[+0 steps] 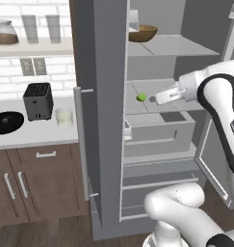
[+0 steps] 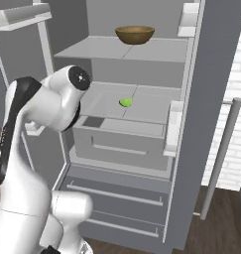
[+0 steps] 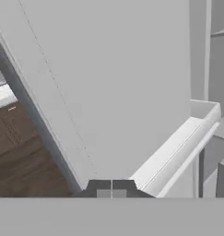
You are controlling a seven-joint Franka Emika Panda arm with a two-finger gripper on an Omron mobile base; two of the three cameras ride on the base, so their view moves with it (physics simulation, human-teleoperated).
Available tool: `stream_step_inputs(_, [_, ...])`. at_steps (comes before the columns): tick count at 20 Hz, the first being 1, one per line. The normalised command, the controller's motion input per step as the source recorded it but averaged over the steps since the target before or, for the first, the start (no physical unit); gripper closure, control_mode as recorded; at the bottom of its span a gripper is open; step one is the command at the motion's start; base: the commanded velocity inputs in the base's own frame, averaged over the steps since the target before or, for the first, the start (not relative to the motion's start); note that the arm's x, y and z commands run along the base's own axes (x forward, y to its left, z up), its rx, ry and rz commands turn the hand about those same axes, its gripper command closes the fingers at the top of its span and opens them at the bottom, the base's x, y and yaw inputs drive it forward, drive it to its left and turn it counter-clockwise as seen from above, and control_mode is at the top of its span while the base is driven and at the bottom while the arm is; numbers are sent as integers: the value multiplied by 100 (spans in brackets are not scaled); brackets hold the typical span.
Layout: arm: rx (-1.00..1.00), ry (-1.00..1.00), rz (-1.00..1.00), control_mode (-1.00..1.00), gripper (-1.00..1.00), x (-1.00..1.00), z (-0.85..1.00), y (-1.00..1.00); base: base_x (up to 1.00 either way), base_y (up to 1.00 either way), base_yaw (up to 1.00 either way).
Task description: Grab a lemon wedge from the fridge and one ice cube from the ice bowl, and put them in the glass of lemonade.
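Fridge open; lemon wedge on shelf, well away from shut tool

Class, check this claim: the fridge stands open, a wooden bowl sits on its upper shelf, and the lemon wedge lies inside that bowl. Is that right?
Not quite. The lemon wedge lies on the bare middle shelf, one level below the wooden bowl. The right base view shows it plainly. The fridge is indeed open, with the bowl on its upper shelf.

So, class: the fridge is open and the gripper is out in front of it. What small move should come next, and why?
Probably open the gripper. Its fingers are pressed together and hold nothing, while the lemon wedge lies loose on the middle shelf off to one side of it. It likely needs open fingers before it can close on the wedge.
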Motion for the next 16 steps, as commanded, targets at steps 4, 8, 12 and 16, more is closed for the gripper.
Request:
stream_step_inputs(4, [0, 20, 21, -100, 100, 73, -11, 64, 0, 0, 0])
stream_step_inputs(8, [0, 25, 15, -100, 100, 67, -6, 64, 0, 0, 0])
stream_step_inputs(12, [0, 3, 4, -100, -100, 39, -38, 22, 0, 0, 0])
stream_step_inputs(16, [2, -1, 2, -100, -100, 24, -30, 32, 0, 0, 0])
